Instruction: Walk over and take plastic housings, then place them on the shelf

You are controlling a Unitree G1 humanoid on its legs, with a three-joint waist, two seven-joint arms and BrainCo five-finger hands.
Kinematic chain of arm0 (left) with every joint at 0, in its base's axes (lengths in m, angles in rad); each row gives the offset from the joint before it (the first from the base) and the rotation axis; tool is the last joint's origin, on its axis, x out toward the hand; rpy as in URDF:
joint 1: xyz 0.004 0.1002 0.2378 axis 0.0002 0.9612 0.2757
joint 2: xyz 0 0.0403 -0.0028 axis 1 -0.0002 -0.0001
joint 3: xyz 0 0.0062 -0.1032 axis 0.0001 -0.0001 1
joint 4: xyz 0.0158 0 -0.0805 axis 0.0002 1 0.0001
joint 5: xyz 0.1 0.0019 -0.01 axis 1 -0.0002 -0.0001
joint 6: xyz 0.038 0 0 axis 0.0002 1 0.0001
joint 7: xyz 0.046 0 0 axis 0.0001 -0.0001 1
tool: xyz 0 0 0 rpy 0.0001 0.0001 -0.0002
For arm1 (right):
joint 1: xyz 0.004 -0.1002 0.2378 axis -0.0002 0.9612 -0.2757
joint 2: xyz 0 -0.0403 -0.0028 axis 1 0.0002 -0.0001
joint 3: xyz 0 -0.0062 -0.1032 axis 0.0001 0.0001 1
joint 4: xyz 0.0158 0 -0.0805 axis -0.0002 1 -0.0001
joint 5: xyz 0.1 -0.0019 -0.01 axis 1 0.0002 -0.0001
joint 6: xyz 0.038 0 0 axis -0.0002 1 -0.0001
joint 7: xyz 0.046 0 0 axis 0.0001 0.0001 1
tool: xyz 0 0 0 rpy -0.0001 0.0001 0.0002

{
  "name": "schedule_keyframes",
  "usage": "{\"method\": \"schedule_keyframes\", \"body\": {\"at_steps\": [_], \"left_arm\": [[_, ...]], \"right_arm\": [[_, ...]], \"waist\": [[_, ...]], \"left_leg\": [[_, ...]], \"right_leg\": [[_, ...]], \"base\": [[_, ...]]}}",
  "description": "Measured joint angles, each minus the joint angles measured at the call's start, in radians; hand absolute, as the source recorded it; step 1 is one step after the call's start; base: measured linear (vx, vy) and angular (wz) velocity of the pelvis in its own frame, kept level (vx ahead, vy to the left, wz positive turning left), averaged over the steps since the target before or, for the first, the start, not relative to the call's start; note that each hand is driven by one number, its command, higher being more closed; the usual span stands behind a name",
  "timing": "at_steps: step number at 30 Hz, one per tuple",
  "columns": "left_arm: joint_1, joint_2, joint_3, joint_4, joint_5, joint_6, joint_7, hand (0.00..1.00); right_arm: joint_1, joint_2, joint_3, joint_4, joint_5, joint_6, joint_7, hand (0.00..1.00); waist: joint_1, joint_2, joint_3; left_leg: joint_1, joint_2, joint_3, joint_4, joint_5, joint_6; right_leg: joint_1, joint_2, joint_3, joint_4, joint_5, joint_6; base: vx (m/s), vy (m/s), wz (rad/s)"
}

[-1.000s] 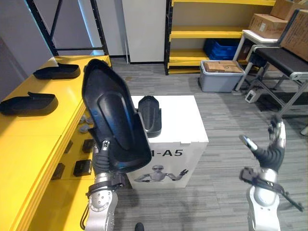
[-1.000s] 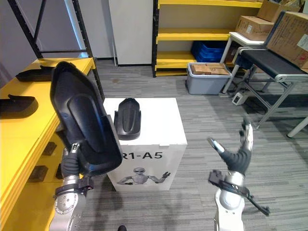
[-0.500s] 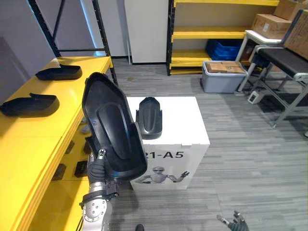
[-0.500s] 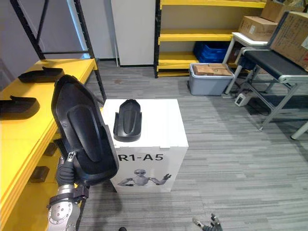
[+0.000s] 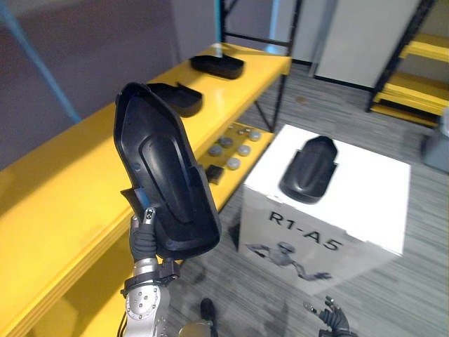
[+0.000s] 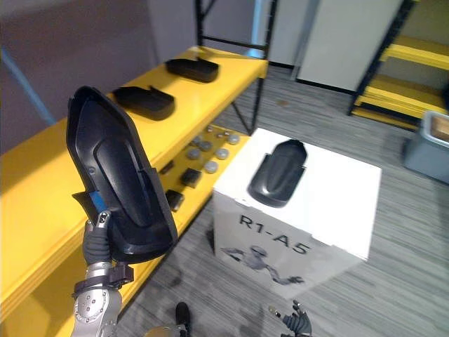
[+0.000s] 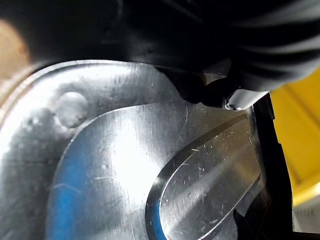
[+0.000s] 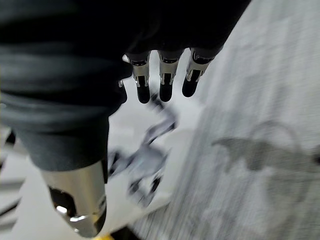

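Left hand (image 5: 143, 239) clasps a tall housing's (image 5: 165, 184) lower end beside the shelf (image 5: 62, 191); right hand (image 8: 164, 81) hangs loose-fingered. Gripped so low, the housing could tip or strike the shelf edge.

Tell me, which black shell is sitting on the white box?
The lone housing lying flat on the white box. Two shelf housings lie on the yellow shelf, and the held housing stands upright in the left hand.

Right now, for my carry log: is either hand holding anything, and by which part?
The left hand grips the big black housing by its lower end, standing it upright. The right hand hangs open, empty.
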Motion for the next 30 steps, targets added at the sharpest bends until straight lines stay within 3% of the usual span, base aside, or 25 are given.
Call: {"method": "schedule_keyframes", "body": {"at_steps": [1, 2, 4, 6, 7, 8, 9, 11, 14, 16, 17, 18, 20, 22, 23, 30], "left_arm": [[-0.011, 0.000, -0.002, 0.000, -0.001, -0.009, 0.000, 1.00], [-0.026, -0.001, -0.011, 0.002, -0.008, -0.018, 0.000, 1.00], [-0.027, 0.003, -0.034, 0.007, -0.013, -0.017, -0.001, 1.00], [-0.044, 0.008, -0.057, 0.007, -0.012, -0.018, -0.003, 1.00], [-0.051, 0.016, -0.071, 0.009, -0.012, -0.018, -0.003, 1.00], [-0.085, 0.028, -0.080, 0.030, -0.008, -0.018, -0.003, 1.00], [-0.097, 0.030, -0.082, 0.041, -0.004, -0.018, -0.002, 1.00], [-0.119, 0.030, -0.086, 0.072, 0.001, -0.018, 0.010, 1.00], [-0.138, 0.027, -0.138, 0.079, 0.002, -0.019, 0.019, 1.00], [-0.146, 0.020, -0.171, 0.077, 0.003, -0.020, 0.019, 1.00], [-0.146, 0.013, -0.178, 0.076, 0.004, -0.021, 0.019, 1.00], [-0.142, 0.001, -0.180, 0.077, 0.004, -0.020, 0.020, 1.00], [-0.143, -0.025, -0.190, 0.073, 0.004, -0.022, 0.018, 1.00], [-0.143, -0.030, -0.206, 0.073, 0.004, -0.023, 0.016, 1.00], [-0.143, -0.030, -0.209, 0.073, 0.004, -0.022, 0.016, 1.00], [-0.135, -0.028, -0.183, 0.076, 0.028, -0.008, 0.021, 1.00]], "right_arm": [[-0.013, 0.000, 0.000, 0.002, -0.002, 0.000, -0.001, 0.00], [-0.047, -0.017, -0.002, 0.018, -0.004, 0.002, -0.001, 0.00], [-0.060, -0.007, 0.001, 0.022, -0.011, 0.010, -0.003, 0.00], [-0.063, 0.009, 0.016, 0.023, -0.035, 0.027, -0.003, 0.00], [-0.063, 0.011, 0.036, 0.023, -0.042, 0.031, -0.002, 0.00], [-0.063, 0.019, 0.044, 0.024, -0.046, 0.032, 0.000, 0.00], [-0.064, 0.021, 0.044, 0.024, -0.047, 0.032, 0.000, 0.00], [-0.054, 0.022, 0.063, 0.017, -0.047, 0.032, -0.001, 0.00], [0.004, 0.034, 0.062, -0.025, -0.046, 0.032, -0.001, 0.00], [0.054, 0.055, 0.062, -0.048, -0.045, 0.032, -0.002, 0.00], [0.081, 0.075, 0.062, -0.062, -0.044, 0.033, 0.000, 0.00], [0.088, 0.079, 0.058, -0.070, -0.038, 0.033, 0.001, 0.00], [0.091, 0.080, 0.061, -0.087, -0.035, 0.033, 0.001, 0.00], [0.088, 0.080, 0.061, -0.115, -0.035, 0.032, 0.001, 0.00], [0.087, 0.080, 0.060, -0.139, -0.035, 0.032, 0.001, 0.00], [0.099, 0.111, 0.059, -0.146, -0.027, 0.032, 0.002, 0.00]], "waist": [[0.004, -0.001, 0.001], [0.000, 0.020, 0.016], [0.001, 0.012, 0.022], [0.000, 0.015, 0.022], [-0.004, 0.022, 0.019], [-0.014, 0.022, 0.029], [-0.020, 0.023, 0.031], [-0.034, 0.023, 0.033], [-0.052, 0.013, 0.031], [-0.049, -0.008, 0.024], [-0.035, -0.026, 0.017], [-0.035, -0.023, 0.015], [-0.032, -0.005, 0.002], [-0.013, -0.002, -0.003], [0.000, -0.005, -0.003], [0.005, -0.041, -0.034]], "left_leg": [[-0.014, -0.008, 0.014, 0.027, -0.001, 0.001], [-0.027, -0.010, 0.022, 0.068, 0.012, 0.009], [-0.008, -0.052, 0.019, 0.083, -0.026, 0.018], [0.018, -0.068, -0.003, 0.110, -0.070, 0.030], [0.032, -0.068, -0.018, 0.113, -0.085, 0.036], [0.059, -0.067, -0.060, 0.102, -0.093, 0.035], [0.073, -0.068, -0.077, 0.091, -0.092, 0.034], [0.118, -0.078, -0.126, 0.053, -0.090, 0.031], [0.144, -0.127, -0.223, 0.044, -0.093, 0.026], [0.148, -0.168, -0.295, 0.065, -0.108, 0.013], [0.146, -0.186, -0.332, 0.100, -0.137, 0.005], [0.140, -0.178, -0.347, 0.129, -0.157, -0.002], [0.112, -0.074, -0.280, 0.215, -0.208, -0.036], [0.115, -0.057, -0.287, 0.214, -0.202, -0.045], [0.122, -0.056, -0.295, 0.204, -0.200, -0.047], [0.144, -0.094, -0.354, 0.160, -0.183, -0.058]], "right_leg": [[0.004, -0.011, 0.003, -0.015, -0.013, 0.016], [0.018, -0.024, -0.005, 0.001, -0.033, 0.048], [0.017, -0.077, 0.003, 0.082, -0.024, 0.042], [-0.041, -0.136, 0.047, 0.299, 0.015, -0.023], [-0.085, -0.148, 0.095, 0.407, 0.052, -0.083], [-0.156, -0.117, 0.216, 0.523, 0.014, -0.073], [-0.182, -0.093, 0.255, 0.536, -0.011, -0.070], [-0.271, 0.012, 0.430, 0.493, -0.067, -0.044], [-0.363, 0.115, 0.672, 0.398, -0.075, -0.023], [-0.379, 0.121, 0.745, 0.306, -0.060, -0.026], [-0.365, 0.099, 0.729, 0.268, 0.019, -0.006], [-0.349, 0.096, 0.696, 0.262, 0.018, 0.011], [-0.282, 0.119, 0.586, 0.197, 0.024, -0.008], [-0.258, 0.128, 0.553, 0.187, 0.026, -0.011], [-0.246, 0.130, 0.541, 0.181, 0.026, -0.011], [-0.175, 0.101, 0.475, 0.106, 0.027, -0.013]], "base": [[0.17, 0.135, 0.64], [0.18, 0.167, 0.47], [0.24, 0.214, 0.39], [0.23, 0.211, 0.30], [0.22, 0.173, 0.45], [0.26, 0.190, 0.58], [0.26, 0.131, 0.68], [0.21, 0.043, 0.62], [0.18, -0.057, 1.13], [0.15, -0.167, 1.40], [0.17, -0.210, 1.19], [0.24, -0.273, 1.05], [0.19, -0.234, 1.05], [0.13, -0.178, 0.53], [0.14, -0.151, 0.31], [0.06, 0.001, 0.29]]}}
